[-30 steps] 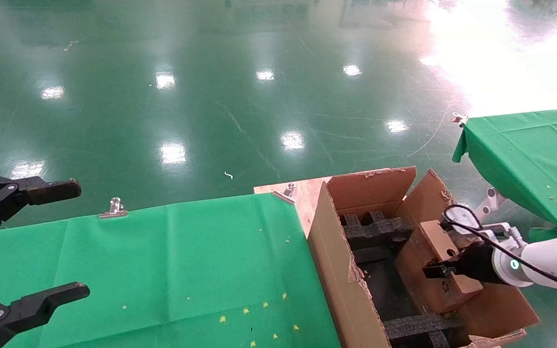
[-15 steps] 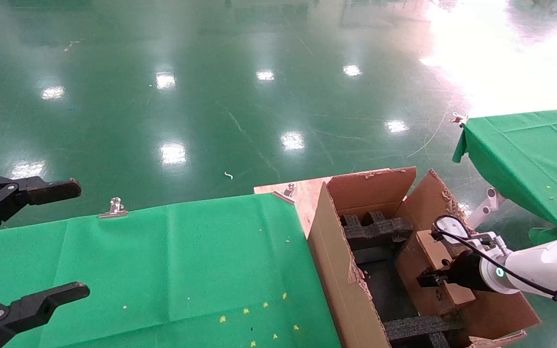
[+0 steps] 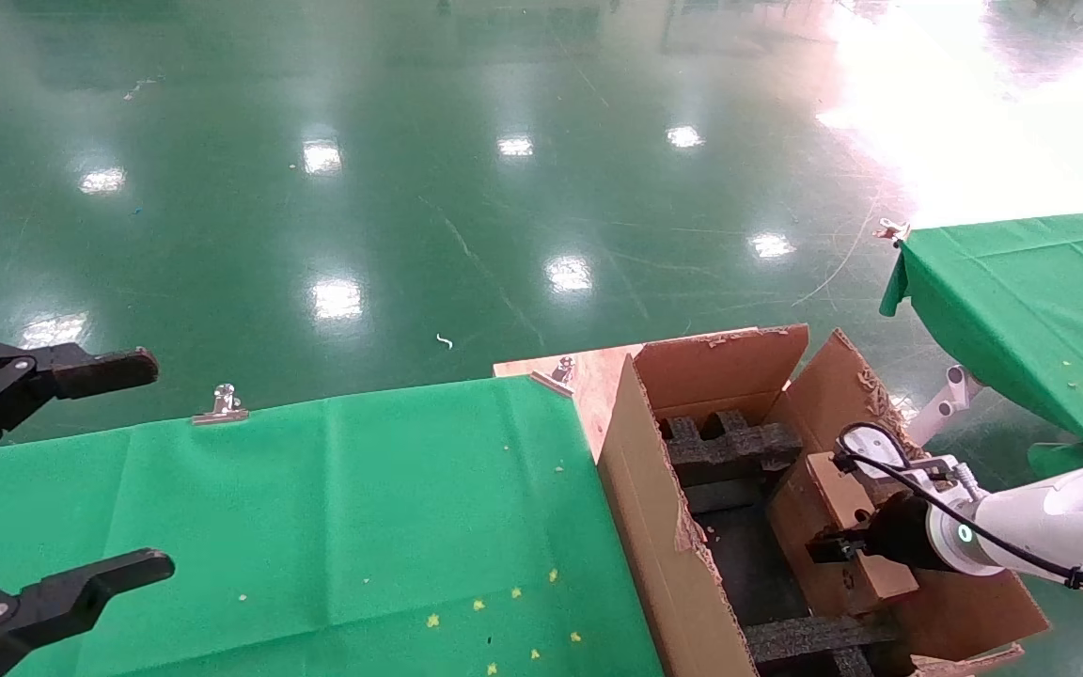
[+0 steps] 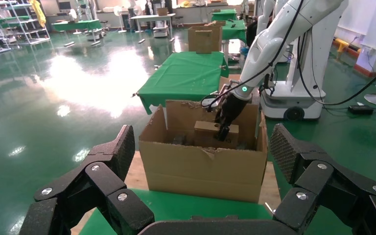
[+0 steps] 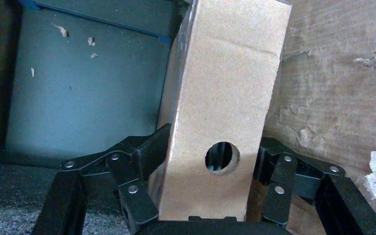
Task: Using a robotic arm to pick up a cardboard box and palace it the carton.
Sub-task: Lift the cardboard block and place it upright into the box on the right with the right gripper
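My right gripper (image 3: 842, 547), on the white arm with the teal ring, is shut on the small cardboard box (image 3: 835, 512) and holds it inside the large carton (image 3: 654, 498), next to the carton's right wall. In the right wrist view both fingers (image 5: 147, 147) press the sides of the box (image 5: 225, 88) near its round hole; the box's lower end is hidden. In the left wrist view the box (image 4: 206, 128) shows above the carton's front wall (image 4: 200, 169). My left gripper (image 3: 151, 461) hangs open and empty at the far left.
Black foam inserts (image 3: 734, 449) lie in the carton, at the back and front. The green-clothed table (image 3: 316, 527) adjoins the carton's left side. A second green table (image 3: 1030, 301) stands at the right. Torn cardboard wall (image 5: 333, 73) is right beside the box.
My right gripper has moved down and slightly left with the box, taking it deeper into the carton. The left gripper has not moved.
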Action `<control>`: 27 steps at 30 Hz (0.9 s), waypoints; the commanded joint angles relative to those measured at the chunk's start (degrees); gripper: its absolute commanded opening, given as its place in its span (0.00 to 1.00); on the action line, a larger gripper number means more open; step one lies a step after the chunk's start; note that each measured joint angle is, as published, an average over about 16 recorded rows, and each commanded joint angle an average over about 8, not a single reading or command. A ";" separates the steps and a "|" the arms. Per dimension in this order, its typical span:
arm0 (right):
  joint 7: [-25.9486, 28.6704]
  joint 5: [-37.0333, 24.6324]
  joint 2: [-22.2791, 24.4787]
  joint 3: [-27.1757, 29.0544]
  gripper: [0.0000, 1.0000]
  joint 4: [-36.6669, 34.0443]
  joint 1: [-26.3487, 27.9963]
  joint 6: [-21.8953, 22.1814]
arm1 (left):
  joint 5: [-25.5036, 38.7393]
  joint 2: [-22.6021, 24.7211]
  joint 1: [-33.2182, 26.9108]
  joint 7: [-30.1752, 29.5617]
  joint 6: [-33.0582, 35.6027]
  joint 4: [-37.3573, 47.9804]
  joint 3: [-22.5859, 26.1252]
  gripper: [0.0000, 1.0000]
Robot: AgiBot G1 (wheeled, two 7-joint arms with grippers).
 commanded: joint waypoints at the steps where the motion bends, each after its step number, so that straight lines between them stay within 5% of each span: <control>1: 0.00 -0.01 0.05 0.00 1.00 0.06 0.05 -0.01 | 0.00 0.00 0.00 0.00 0.00 0.00 0.00 1.00; 27: -0.04 -1.99 1.83 0.48 1.00 2.06 3.66 -0.55 | 0.00 0.00 0.00 0.00 0.00 0.01 0.01 1.00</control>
